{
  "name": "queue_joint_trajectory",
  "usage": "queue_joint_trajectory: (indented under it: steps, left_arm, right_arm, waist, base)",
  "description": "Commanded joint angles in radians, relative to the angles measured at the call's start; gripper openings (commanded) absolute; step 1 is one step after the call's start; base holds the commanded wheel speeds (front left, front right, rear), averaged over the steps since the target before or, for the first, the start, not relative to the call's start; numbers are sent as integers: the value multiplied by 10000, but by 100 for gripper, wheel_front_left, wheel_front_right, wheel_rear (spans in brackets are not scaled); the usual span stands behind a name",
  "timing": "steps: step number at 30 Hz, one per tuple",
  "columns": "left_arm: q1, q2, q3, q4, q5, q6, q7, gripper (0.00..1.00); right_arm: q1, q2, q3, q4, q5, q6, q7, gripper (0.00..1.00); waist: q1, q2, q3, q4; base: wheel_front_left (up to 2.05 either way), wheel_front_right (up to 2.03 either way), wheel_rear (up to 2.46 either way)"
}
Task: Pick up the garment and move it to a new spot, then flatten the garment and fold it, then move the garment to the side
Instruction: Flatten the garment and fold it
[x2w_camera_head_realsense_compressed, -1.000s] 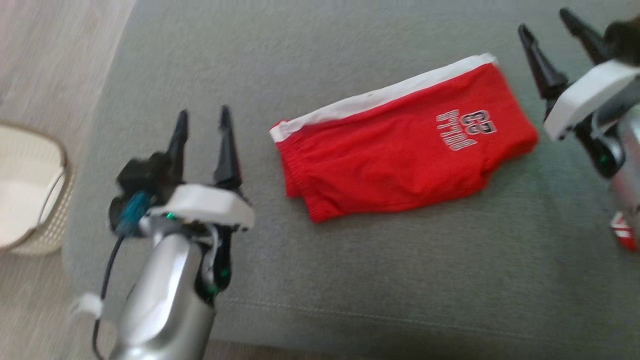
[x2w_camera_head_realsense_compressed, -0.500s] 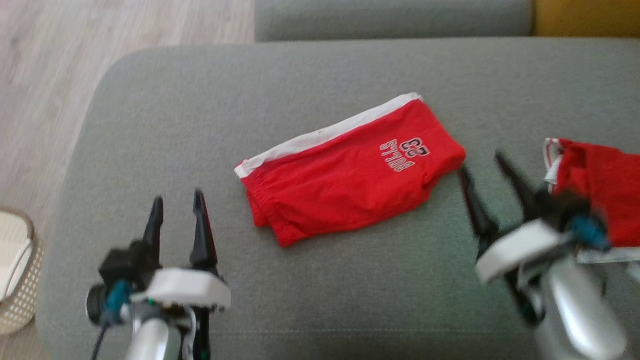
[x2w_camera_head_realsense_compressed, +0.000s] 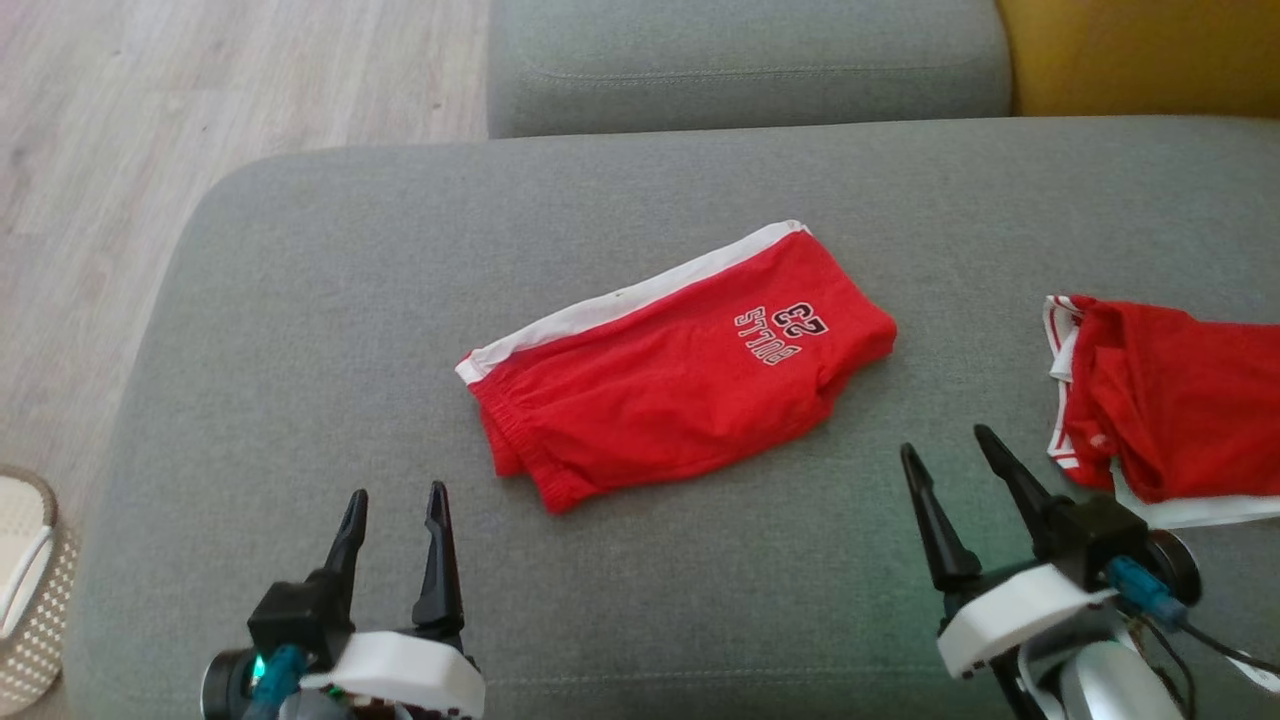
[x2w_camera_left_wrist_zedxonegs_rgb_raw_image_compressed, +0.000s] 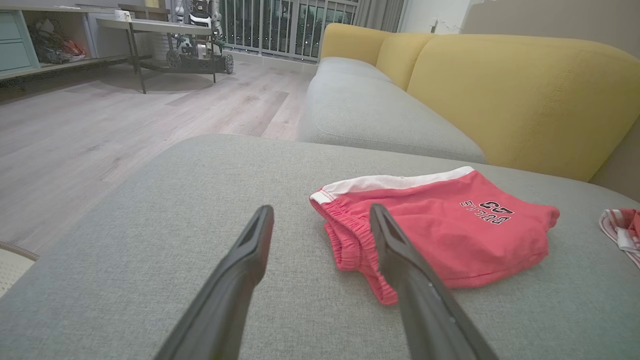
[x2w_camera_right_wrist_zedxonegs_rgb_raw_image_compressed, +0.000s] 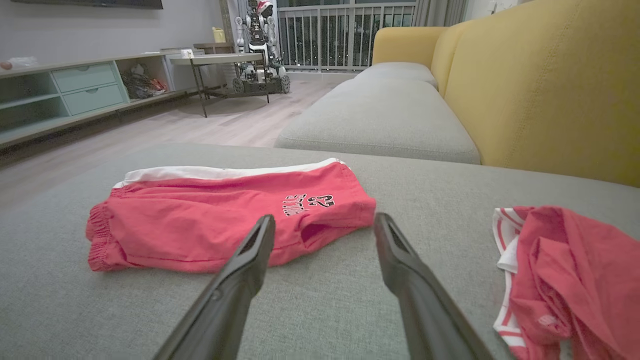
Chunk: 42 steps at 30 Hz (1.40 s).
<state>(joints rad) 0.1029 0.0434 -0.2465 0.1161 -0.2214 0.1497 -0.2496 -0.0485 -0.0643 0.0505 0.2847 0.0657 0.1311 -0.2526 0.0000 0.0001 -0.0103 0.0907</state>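
A folded red garment (x2w_camera_head_realsense_compressed: 680, 370), shorts with a white side stripe and printed lettering, lies flat in the middle of the grey cushion (x2w_camera_head_realsense_compressed: 300, 330). It shows too in the left wrist view (x2w_camera_left_wrist_zedxonegs_rgb_raw_image_compressed: 440, 235) and the right wrist view (x2w_camera_right_wrist_zedxonegs_rgb_raw_image_compressed: 215, 225). A second red garment (x2w_camera_head_realsense_compressed: 1170, 400) with white trim lies crumpled at the cushion's right side (x2w_camera_right_wrist_zedxonegs_rgb_raw_image_compressed: 565, 265). My left gripper (x2w_camera_head_realsense_compressed: 397, 492) is open near the front edge, short of the shorts' waistband end (x2w_camera_left_wrist_zedxonegs_rgb_raw_image_compressed: 321, 209). My right gripper (x2w_camera_head_realsense_compressed: 946, 441) is open and holds nothing, between the two garments and nearer to me (x2w_camera_right_wrist_zedxonegs_rgb_raw_image_compressed: 325, 217).
A pale woven basket (x2w_camera_head_realsense_compressed: 30, 590) stands on the wooden floor (x2w_camera_head_realsense_compressed: 200, 100) at the left. Behind the cushion are a grey sofa seat (x2w_camera_head_realsense_compressed: 740, 60) and a yellow backrest (x2w_camera_head_realsense_compressed: 1140, 50). Bare cushion surrounds the shorts.
The head view has shifted, bringing the sofa and the crumpled garment into sight. Both grippers have drawn back from the shorts toward the cushion's front edge, still open. The shorts lie as before.
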Motion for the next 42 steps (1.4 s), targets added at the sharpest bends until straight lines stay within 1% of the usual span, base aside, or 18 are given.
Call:
queue_joint_trajectory:
  steps: [1,5,7,8,11,15,18,22,24,29,31,32,39,42]
  left_arm:
    - [-465,68,229,-360,72,-7,-122,100]
    - [-672,68,129,-345,121,-59,-122,100]
    - [-744,68,102,-308,87,-47,-122,100]
    - [-776,68,60,-297,86,-54,-122,100]
    - [-883,68,-104,-255,87,-87,-122,100]
    - [-1057,68,-146,-398,-175,3,-122,100]
    - [-1207,68,-16,-515,-443,115,-122,100]
    - [-1352,68,-3,-595,-275,96,-122,100]
    - [-1378,68,-14,-652,-204,97,-122,100]
    - [-1389,68,-119,-805,-244,197,-122,100]
    - [-1437,68,-141,-921,-348,309,-122,100]
    - [-1437,68,-141,-921,-348,309,-122,100]
    - [-1698,68,-400,-1016,-453,476,-122,100]
    - [-1795,68,-457,-986,-493,486,-122,100]
  right_arm:
    - [-164,57,118,-360,-88,-4,-91,100]
    - [-203,99,-2,-132,-25,-4,-15,100]
    - [-409,119,-60,55,365,-4,214,100]
    - [-549,127,-76,152,711,-4,390,100]
    - [-1085,135,-208,555,2601,-4,1046,100]
    - [-2014,138,-705,1710,5175,-4,2160,100]
    - [-2785,139,-1067,2631,6148,-4,2618,100]
    - [-3720,139,-1487,3935,6924,-4,3225,100]
    - [-4143,140,-1770,4625,7031,-4,3418,100]
    - [-5176,140,-2704,6447,6564,-4,3655,100]
    - [-5609,128,-2923,7065,6249,-4,3741,100]
    - [-5609,128,-2923,7065,6249,-4,3741,100]
    - [-6828,34,-3291,8499,5490,-4,4110,100]
    - [-7200,28,-3513,9095,5373,-4,4236,100]
  waist:
    - [0,-1,56,78]
    - [0,-1,258,290]
    - [0,-1,409,402]
    - [0,-1,489,464]
    - [0,-1,736,704]
    - [0,-1,1027,1074]
    - [0,-1,1198,1403]
    - [0,-1,1369,1752]
    - [0,-1,1430,1898]
    - [0,-1,1591,2142]
    - [0,-1,1705,2223]
    - [0,-1,1705,2223]
    - [0,-1,2050,2463]
    - [0,-1,2127,2522]
  base:
    - [0,0,0]
    - [0,0,0]
    - [0,0,0]
    - [0,0,0]
    - [0,0,0]
    - [0,0,0]
    - [0,0,0]
    - [0,0,0]
    - [0,0,0]
    - [0,0,0]
    - [0,0,0]
    - [0,0,0]
    - [0,0,0]
    - [0,0,0]
